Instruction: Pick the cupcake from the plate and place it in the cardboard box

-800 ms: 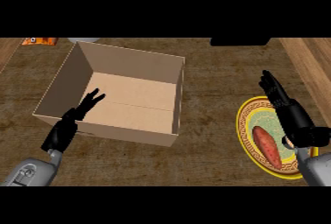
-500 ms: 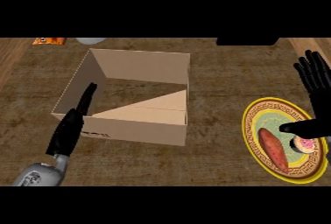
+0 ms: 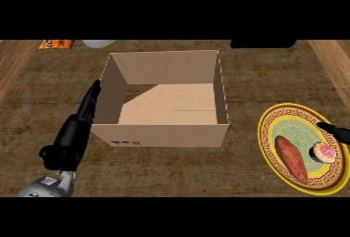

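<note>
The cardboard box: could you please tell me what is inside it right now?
Nothing shows inside the cardboard box; its bare floor is visible, though the near wall hides a strip of it. The cupcake sits on the plate.

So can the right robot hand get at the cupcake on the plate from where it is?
Probably yes. The right robot hand is already over the plate, right beside the cupcake, with nothing between them; the sausage-like item lies off to the side.
</note>
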{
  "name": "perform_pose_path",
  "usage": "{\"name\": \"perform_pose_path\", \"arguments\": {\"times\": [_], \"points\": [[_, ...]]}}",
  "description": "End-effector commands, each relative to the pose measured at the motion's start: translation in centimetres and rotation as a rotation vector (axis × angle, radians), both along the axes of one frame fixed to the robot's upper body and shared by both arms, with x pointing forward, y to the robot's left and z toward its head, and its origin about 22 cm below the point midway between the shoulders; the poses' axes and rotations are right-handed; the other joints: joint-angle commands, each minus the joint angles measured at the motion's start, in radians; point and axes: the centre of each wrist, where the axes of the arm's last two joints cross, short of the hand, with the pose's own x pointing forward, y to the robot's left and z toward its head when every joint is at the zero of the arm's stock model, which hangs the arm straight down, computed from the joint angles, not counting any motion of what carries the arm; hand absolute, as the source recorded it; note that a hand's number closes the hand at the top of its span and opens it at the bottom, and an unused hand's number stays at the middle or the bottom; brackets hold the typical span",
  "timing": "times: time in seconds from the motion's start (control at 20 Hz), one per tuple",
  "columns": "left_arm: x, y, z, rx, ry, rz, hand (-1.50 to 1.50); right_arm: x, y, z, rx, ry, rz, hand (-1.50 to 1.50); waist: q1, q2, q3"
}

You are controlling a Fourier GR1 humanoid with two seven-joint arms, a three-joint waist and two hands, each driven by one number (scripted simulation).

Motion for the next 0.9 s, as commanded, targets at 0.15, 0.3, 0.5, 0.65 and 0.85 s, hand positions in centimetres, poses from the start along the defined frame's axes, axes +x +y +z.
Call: {"name": "perform_pose_path", "arguments": {"times": [0.15, 0.3, 0.5, 0.65, 0.85], "points": [[-1.7, 5.5, -4.3, 0.131, 0.187, 0.194, 0.00, -3.4, -5.5, 1.7, -0.362, 0.197, 0.069, -1.50, 0.012, 0.021, -0.020], [-1.9, 6.8, -4.1, 0.116, 0.195, 0.190, 0.00, -3.6, -6.9, 4.3, -0.516, 0.330, 0.112, -1.50, 0.014, 0.017, -0.021], [-1.5, 6.3, -4.7, 0.117, 0.195, 0.213, 0.00, -3.7, -7.1, 6.8, -0.676, 0.574, 0.232, -1.50, 0.009, 0.018, -0.022], [-1.0, 6.4, -5.3, 0.131, 0.190, 0.203, 0.00, -3.3, -6.1, 7.6, -0.767, 0.715, 0.308, -1.50, 0.010, 0.020, -0.022], [-0.7, 6.3, -4.6, 0.130, 0.190, 0.205, 0.00, -2.3, -2.9, 8.1, -0.796, 0.825, 0.383, -1.50, 0.006, 0.015, -0.020]]}}
